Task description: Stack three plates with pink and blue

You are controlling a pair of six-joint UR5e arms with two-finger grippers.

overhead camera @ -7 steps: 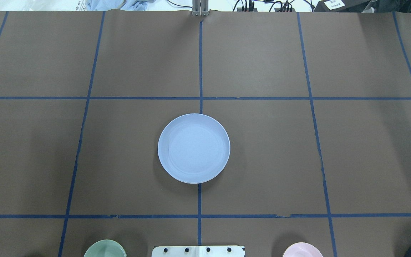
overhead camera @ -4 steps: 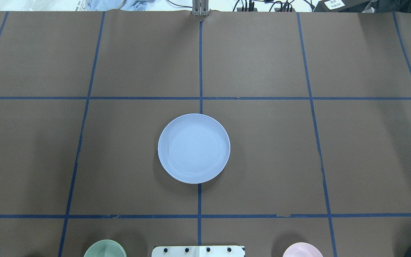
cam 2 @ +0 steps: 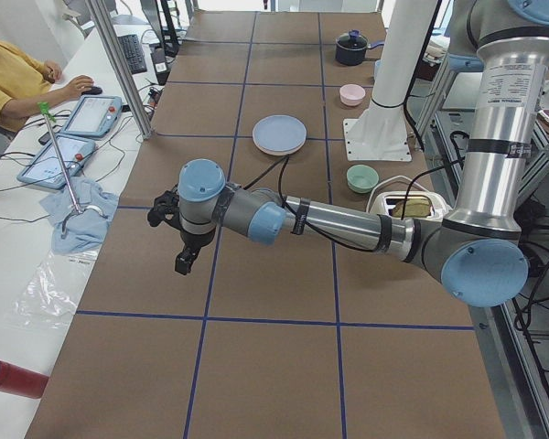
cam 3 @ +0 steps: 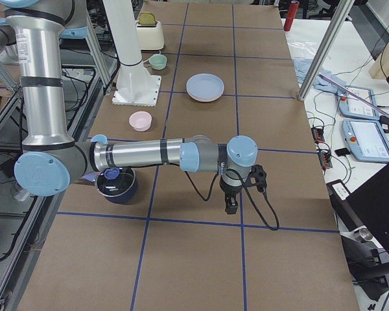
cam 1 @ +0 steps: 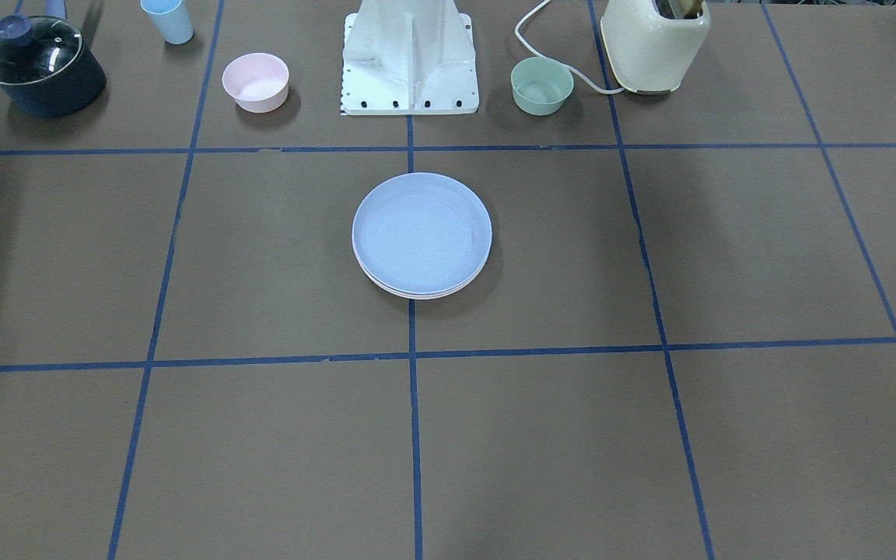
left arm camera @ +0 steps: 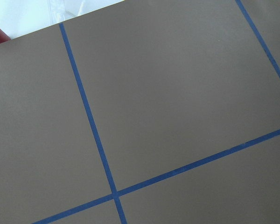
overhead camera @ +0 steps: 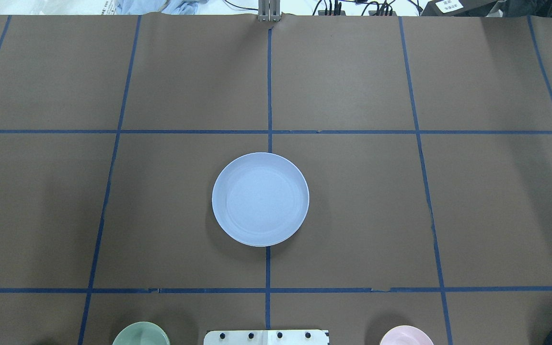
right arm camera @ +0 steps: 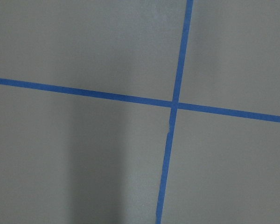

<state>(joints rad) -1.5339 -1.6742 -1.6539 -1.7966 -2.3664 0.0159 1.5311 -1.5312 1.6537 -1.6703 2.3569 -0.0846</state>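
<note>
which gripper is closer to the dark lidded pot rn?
Right. The right gripper hangs at the same end as the pot, out toward the operators' side. The left gripper hangs at the opposite end, beyond the plate stack.

Quick tally for the bench [cam 1: 728, 249]: 1 stack with the blue plate [cam 1: 417, 229] on top and what looks like 2 paler rims [cam 1: 426, 295] under it, so 3 plates. 2 bowls: 1 pink bowl [cam 1: 255, 82], 1 green bowl [cam 1: 541, 85]. 1 cup [cam 1: 168, 21], 1 lidded pot [cam 1: 40, 66], 1 toaster [cam 1: 654, 43]. 2 arms: left arm [cam 2: 339, 219], right arm [cam 3: 136, 154].
</note>
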